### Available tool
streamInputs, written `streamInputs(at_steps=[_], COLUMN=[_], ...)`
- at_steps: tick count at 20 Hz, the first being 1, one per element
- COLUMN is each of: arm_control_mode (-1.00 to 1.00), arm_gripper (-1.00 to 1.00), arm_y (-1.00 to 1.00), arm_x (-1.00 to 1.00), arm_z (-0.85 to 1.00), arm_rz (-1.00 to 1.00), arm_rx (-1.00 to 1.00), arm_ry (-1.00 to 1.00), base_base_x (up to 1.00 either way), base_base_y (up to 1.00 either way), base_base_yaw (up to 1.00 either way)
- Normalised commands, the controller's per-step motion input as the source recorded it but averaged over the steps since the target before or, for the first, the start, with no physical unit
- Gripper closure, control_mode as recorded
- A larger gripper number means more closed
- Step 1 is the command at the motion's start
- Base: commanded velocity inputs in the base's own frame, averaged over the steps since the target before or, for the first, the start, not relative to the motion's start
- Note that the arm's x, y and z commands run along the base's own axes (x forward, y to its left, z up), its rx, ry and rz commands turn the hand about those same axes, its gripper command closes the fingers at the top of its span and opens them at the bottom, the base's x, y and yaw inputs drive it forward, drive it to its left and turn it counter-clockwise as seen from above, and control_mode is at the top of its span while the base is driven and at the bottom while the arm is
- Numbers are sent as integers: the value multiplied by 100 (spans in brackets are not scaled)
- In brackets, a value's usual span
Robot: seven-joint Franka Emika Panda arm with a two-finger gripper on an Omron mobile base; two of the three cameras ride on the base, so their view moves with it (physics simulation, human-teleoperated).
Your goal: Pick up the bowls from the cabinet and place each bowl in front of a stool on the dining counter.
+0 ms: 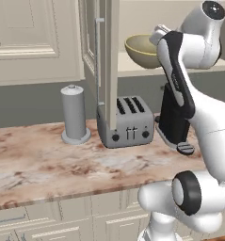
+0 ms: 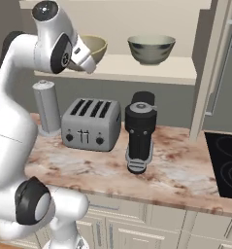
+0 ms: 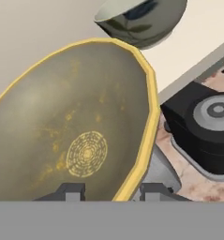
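Observation:
The olive-yellow bowl [image 3: 76,117] with a yellow rim sits on the pale shelf [image 2: 151,70] of the open cabinet, at the shelf's left end [image 1: 140,49]. My gripper [image 3: 112,190] straddles its near rim, one fingertip inside the wall and one outside, and is still open around it. My white hand hides part of this bowl [image 2: 99,46] in the right base view. The dark grey-green bowl [image 2: 151,48] with a cream inside stands free to its right on the same shelf [image 3: 141,21]. The cabinet door [image 1: 109,56] stands open, edge-on. The stool and the dining counter are out of view.
Under the shelf, a marble worktop [image 1: 38,160] carries a grey paper-towel holder [image 2: 47,107], a silver toaster [image 2: 91,124] and a black coffee machine [image 2: 139,136]. A black cooktop [image 2: 224,165] lies at the right. A second open door panel [image 2: 214,73] flanks the shelf's right end.

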Motion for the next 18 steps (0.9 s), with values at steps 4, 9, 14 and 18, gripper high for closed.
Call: streamInputs(at_steps=[4, 9, 14, 18], arm_control_mode=[-100, -100, -100, 100], arm_gripper=[100, 100, 100, 100], arm_y=[-3, -20, 0, 0], arm_x=[-73, -53, -6, 0], arm_z=[-40, -13, -33, -21], arm_rz=[13, 16, 23, 15], arm_rx=[1, 0, 0, 0], arm_ry=[-1, 0, 0, 0], base_base_x=[0, 0, 0, 0], base_base_y=[0, 0, 0, 0], base_base_yaw=[0, 0, 0, 5])
